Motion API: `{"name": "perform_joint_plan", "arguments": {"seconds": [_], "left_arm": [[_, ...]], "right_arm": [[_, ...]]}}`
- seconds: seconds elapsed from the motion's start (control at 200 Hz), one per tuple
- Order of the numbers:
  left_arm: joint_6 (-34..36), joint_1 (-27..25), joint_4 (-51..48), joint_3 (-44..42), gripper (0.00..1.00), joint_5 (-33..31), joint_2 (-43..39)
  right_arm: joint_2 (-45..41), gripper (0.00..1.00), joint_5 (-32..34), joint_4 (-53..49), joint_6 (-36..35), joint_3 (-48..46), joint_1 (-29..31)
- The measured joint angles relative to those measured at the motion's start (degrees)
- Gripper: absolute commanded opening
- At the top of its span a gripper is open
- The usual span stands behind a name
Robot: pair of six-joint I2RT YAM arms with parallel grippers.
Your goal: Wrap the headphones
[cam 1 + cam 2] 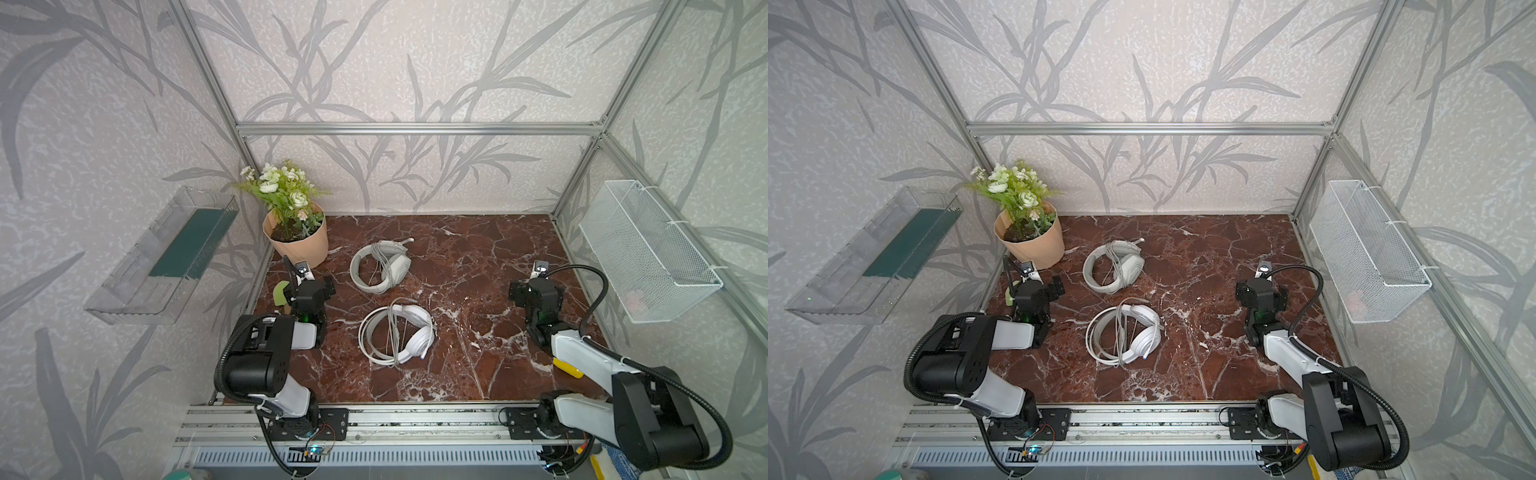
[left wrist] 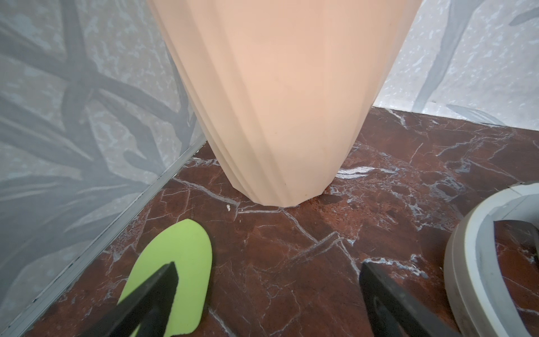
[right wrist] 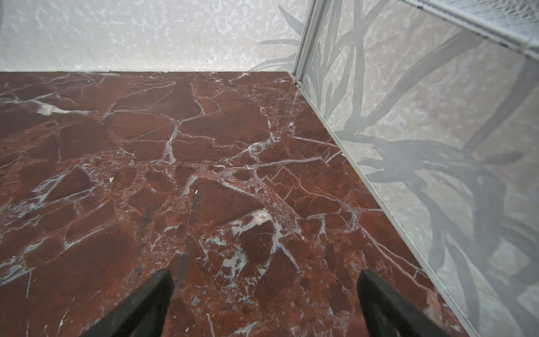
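Glossy white headset [image 1: 417,338] nearest, mid table [image 1: 478,266], cable [image 1: 391,330] looped across band. Left gripper [image 2: 269,270], right gripper [image 3: 267,274]: jaws spread wide, empty, flanking. Greyish-white headset [image 1: 397,266] beyond. Risks: thin cable slips pinch, loops spill; left arm swing topples flower pot [image 1: 299,245] just ahead.

My left gripper [image 2: 268,267] is black. My desk [image 1: 478,257] is red-brown marble veined white. I see a greyish-white headset [image 1: 399,266], a glossy white headset [image 1: 419,336], a peach pot [image 1: 301,245], and pale walls [image 1: 415,62] with grey leaves.
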Motion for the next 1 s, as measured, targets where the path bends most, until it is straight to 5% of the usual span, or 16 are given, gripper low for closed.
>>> {"name": "perform_joint_plan", "arguments": {"seconds": [0.615,1.0], "left_arm": [[0.4,-0.1,0.4,0.0,0.99,0.0,0.0],[0.5,-0.1,0.4,0.0,0.99,0.0,0.0]], "right_arm": [[18.0,0.99,-13.3,25.9,-4.7,-4.0,-1.2],[17.5,0.99,-15.3,22.8,-6.1,-1.5,-1.3]]}}
